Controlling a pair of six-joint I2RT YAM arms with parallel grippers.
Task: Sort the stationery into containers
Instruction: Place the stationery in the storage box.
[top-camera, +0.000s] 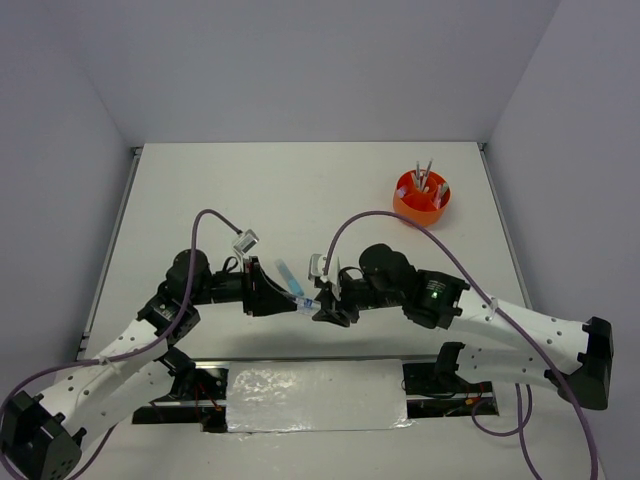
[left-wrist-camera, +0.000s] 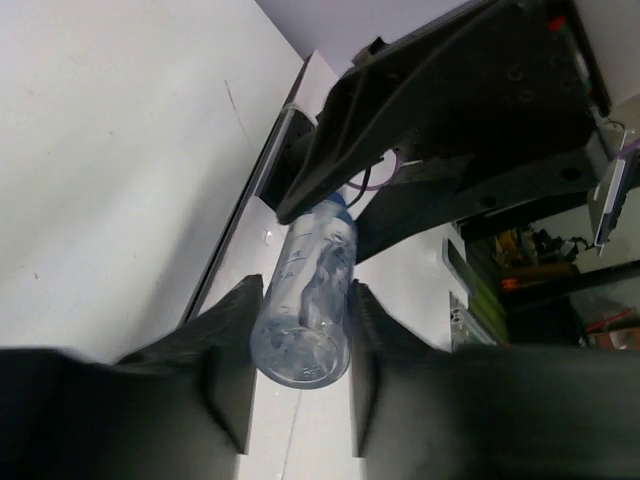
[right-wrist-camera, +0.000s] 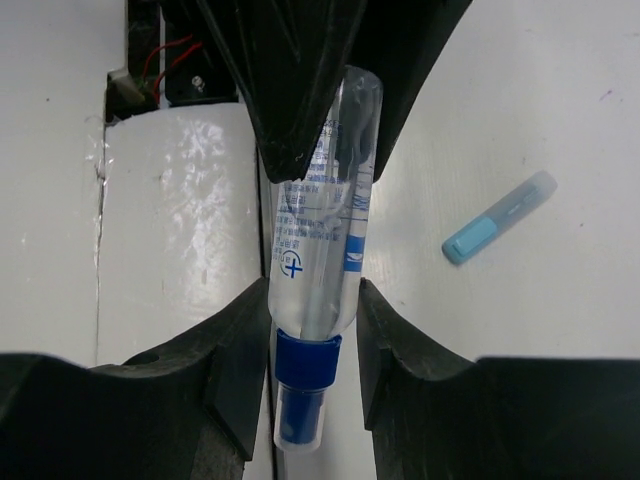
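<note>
A clear bottle with a blue cap (top-camera: 304, 300) hangs well above the table between both grippers. My left gripper (top-camera: 290, 299) is shut on its clear base end (left-wrist-camera: 305, 330); its fingers press both sides. My right gripper (top-camera: 322, 306) is closed around the bottle's neck end just above the blue cap (right-wrist-camera: 303, 365), and its fingertips (right-wrist-camera: 255, 310) touch the body. A light blue marker (top-camera: 287, 274) lies on the table behind the grippers and shows in the right wrist view (right-wrist-camera: 497, 217). The round orange organiser (top-camera: 405, 208) stands far right with grey pens upright in it.
A shiny rectangular panel (top-camera: 315, 396) lies at the table's near edge between the arm bases. Raised rails run along the table's left edge (top-camera: 112, 240) and right edge (top-camera: 505, 235). Purple cables arc over both arms.
</note>
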